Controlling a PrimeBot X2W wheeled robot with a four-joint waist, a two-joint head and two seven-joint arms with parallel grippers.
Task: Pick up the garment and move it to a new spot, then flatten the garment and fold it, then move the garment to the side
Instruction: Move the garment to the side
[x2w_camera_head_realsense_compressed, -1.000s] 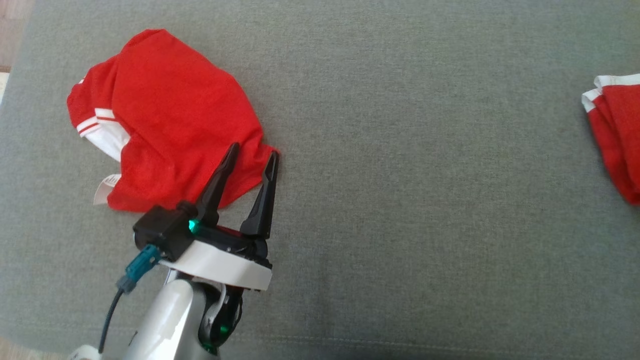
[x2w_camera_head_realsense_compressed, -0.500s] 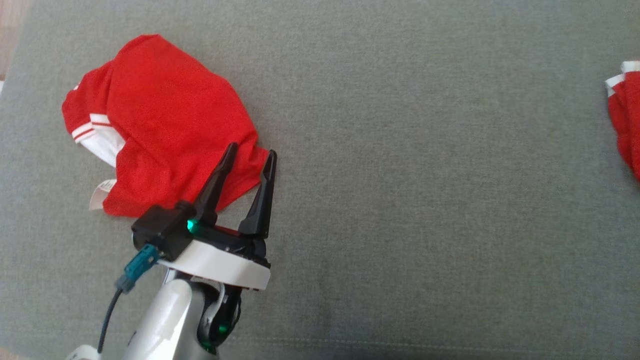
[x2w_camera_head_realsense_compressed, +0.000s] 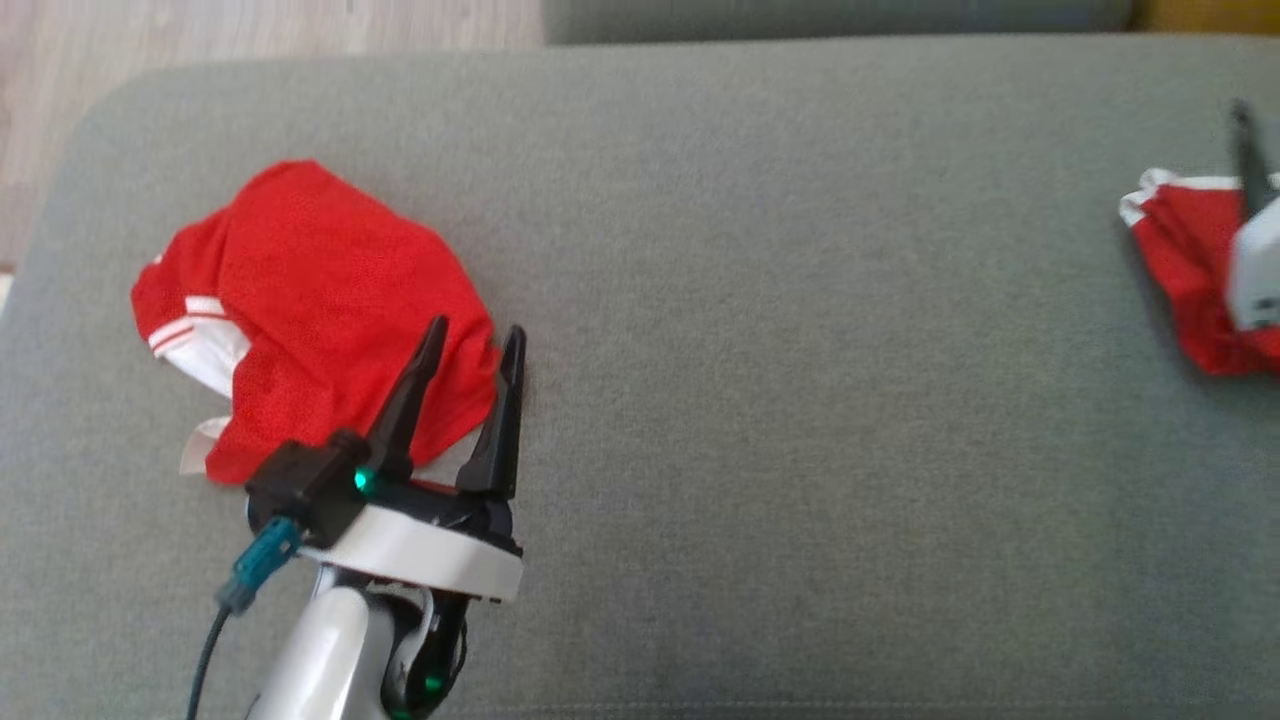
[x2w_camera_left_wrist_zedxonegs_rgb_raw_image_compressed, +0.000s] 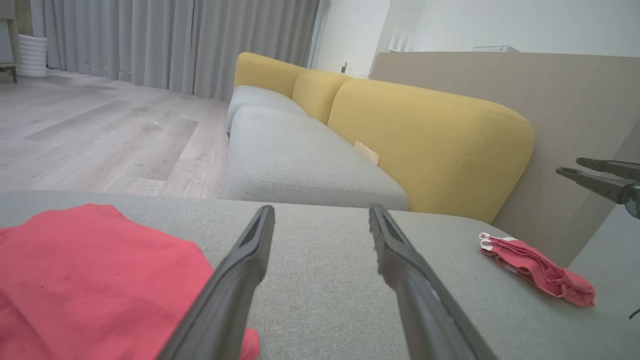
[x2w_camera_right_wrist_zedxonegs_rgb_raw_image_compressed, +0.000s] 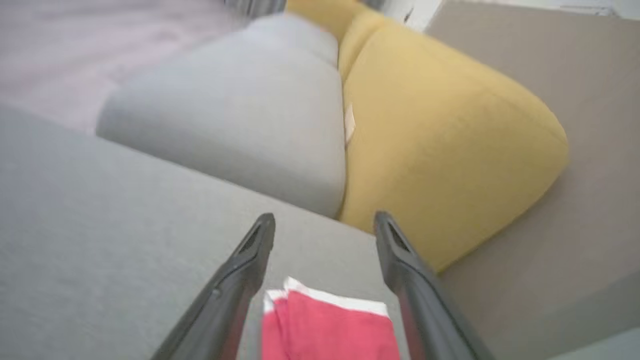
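Over by the left edge of the big grey fabric seat cushion (x2w_camera_head_realsense_compressed: 800, 400) sits the crumpled red garment with white stripes (x2w_camera_head_realsense_compressed: 320, 300), bunched up in a lump. It's about as wide as it is deep, so there's no real long axis. The white-striped cuff points at the left edge, a small white label (x2w_camera_head_realsense_compressed: 195, 450) pokes out toward the near-left corner, and one red corner tapers off to the right.

The left gripper (x2w_camera_head_realsense_compressed: 477, 328) is right at that tapering corner, jaws spread wide with nothing between them. One finger lies over the red fabric and the other over bare cushion just beside it. Can't tell whether it actually touches the cloth.

Way over at the right edge there's a second red cloth with white trim (x2w_camera_head_realsense_compressed: 1180, 270). It's long and narrow, running far-to-near with the white-trimmed end toward the far edge. The right gripper (x2w_camera_right_wrist_zedxonegs_rgb_raw_image_compressed: 324, 220) hangs above it, fingers apart, gripping nothing.

Past the far edge are a pale wooden floor (x2w_camera_left_wrist_zedxonegs_rgb_raw_image_compressed: 100, 125) and a yellow-backed sofa (x2w_camera_left_wrist_zedxonegs_rgb_raw_image_compressed: 425, 140).
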